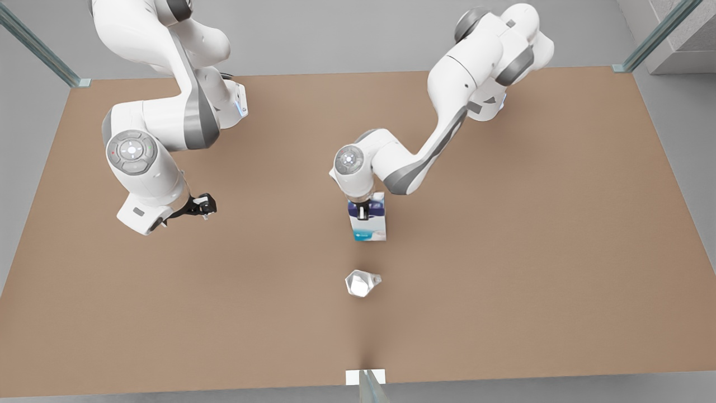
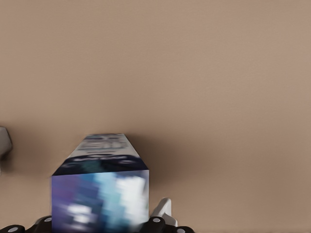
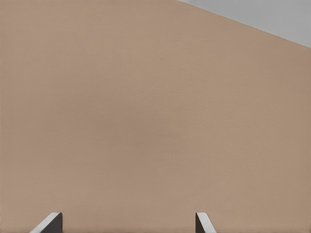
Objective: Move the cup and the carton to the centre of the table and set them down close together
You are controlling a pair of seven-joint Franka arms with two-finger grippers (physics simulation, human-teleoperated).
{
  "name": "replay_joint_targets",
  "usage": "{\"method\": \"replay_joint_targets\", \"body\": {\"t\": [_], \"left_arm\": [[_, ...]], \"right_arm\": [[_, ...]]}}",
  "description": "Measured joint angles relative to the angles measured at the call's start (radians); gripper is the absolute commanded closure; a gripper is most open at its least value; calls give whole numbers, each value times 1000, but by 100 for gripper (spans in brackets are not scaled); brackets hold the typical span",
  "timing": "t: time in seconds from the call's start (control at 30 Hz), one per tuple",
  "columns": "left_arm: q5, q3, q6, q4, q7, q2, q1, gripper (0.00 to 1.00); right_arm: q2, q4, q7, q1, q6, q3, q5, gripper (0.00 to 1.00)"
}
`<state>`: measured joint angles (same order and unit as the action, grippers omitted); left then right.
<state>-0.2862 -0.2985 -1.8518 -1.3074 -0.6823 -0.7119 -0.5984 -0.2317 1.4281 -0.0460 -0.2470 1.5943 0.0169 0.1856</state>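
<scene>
In the front view, your left claw (image 1: 363, 211) is clamped on the carton (image 1: 369, 224), gripping its dark blue upper band, near the middle of the table (image 1: 559, 224). The carton stands upright; whether its base touches the tabletop you cannot tell. The cup (image 1: 362, 282) sits on the table a little below that claw in the picture, apart from the carton, handle toward the front view's right. Your right claw (image 1: 202, 206) hangs over bare table well off toward the front view's left, far from both things.

In the left wrist view, the carton (image 2: 99, 194) sits right between the claw's fingers (image 2: 162, 209), and a sliver of the cup (image 2: 4, 141) shows at the picture's left edge.

In the right wrist view, your right claw (image 3: 127, 224) is spread wide with nothing between its fingertips (image 3: 203, 223), only tabletop (image 3: 146, 111) beneath.
</scene>
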Motion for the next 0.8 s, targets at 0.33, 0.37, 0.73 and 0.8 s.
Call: {"method": "replay_joint_targets", "body": {"t": [0.33, 0.37, 0.73, 0.8], "left_arm": [[274, 37, -11, 11, -6, -26, -29, 1], [262, 37, -29, 11, -4, -26, -29, 1], [93, 71, -69, 17, 1, -22, -41, 0], [89, 71, -67, 27, 0, -19, -35, 1]], "right_arm": [[0, 2, -1, -1, 0, 0, 0, 0], [0, 2, -2, -2, -1, 0, 0, 0], [0, 2, -2, -2, 1, 0, 0, 0], [0, 2, -2, -2, 1, 0, 0, 0]]}}
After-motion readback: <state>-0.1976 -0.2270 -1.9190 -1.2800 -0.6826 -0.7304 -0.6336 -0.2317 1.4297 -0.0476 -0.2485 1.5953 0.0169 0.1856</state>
